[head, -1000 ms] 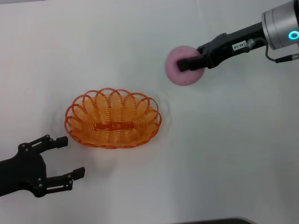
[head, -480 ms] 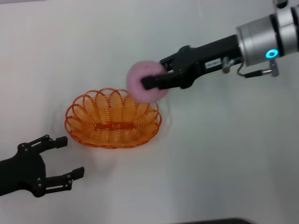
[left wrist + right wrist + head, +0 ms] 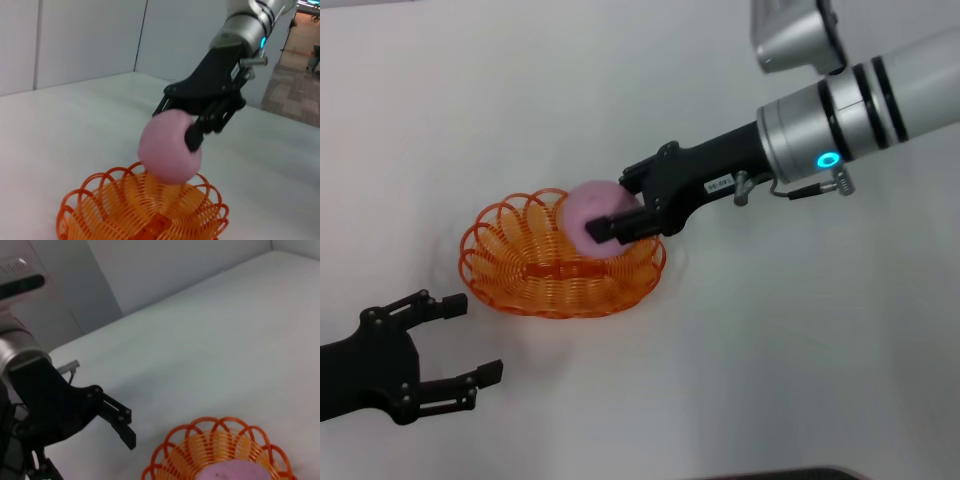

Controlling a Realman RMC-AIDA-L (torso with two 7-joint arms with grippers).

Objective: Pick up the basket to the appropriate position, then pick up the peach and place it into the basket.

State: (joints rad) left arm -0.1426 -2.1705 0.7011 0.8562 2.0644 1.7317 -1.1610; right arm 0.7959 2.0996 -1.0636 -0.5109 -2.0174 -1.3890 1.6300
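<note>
The orange wire basket (image 3: pixel 530 270) sits on the white table left of centre. My right gripper (image 3: pixel 608 222) is shut on the pale pink peach (image 3: pixel 590 213) and holds it just above the basket's right half. The left wrist view shows the peach (image 3: pixel 167 147) held over the basket (image 3: pixel 130 210) by the right gripper (image 3: pixel 192 131). The right wrist view shows the top of the peach (image 3: pixel 230 474) and the basket rim (image 3: pixel 200 432) under it. My left gripper (image 3: pixel 460 338) is open and empty at the near left, apart from the basket; it also shows in the right wrist view (image 3: pixel 120 422).
The white table (image 3: pixel 800 340) spreads bare to the right and behind the basket. A dark edge (image 3: pixel 770 473) shows at the table's front.
My right arm has carried the peach leftward and down, from right of the basket to just over its right half. The left arm and the basket have not moved.
</note>
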